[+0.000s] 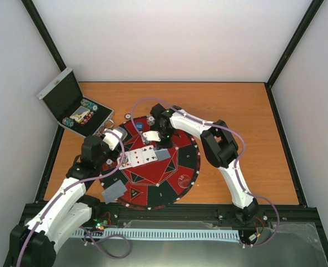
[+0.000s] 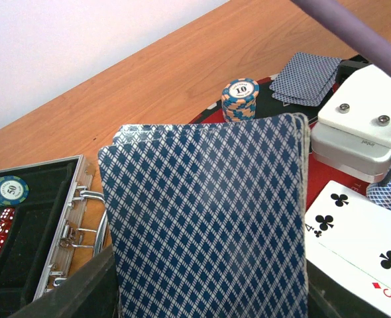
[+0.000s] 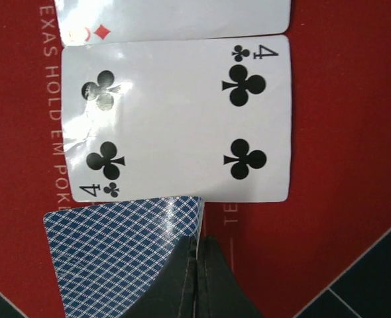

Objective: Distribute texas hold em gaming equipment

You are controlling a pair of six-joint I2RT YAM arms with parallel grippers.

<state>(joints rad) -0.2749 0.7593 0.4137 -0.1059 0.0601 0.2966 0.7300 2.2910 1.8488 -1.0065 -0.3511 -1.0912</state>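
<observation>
**Dealing in progress.** The left arm's fingers (image 2: 83, 295) clamp a stack of blue-diamond-backed playing cards (image 2: 209, 218) from both sides. The backs face the wrist camera, presumably so that single cards can be drawn off. The stack's long axis runs out along the fingers, toward a blue-and-orange pile of round chips (image 2: 240, 99).

The right arm's fingers (image 3: 175, 285) are closed together, with their tips at the right edge of one face-down blue-backed card (image 3: 116, 258). This card lies flat on the large round red-and-black mat (image 1: 180, 161). Whether they press or pinch it cannot be told. Its long axis follows the fingers, crosswise to the face-up four of clubs (image 3: 175, 119) just beside it, which probably marks the dealt row. The mat rests on the orange wooden surface (image 1: 236, 105).
</observation>
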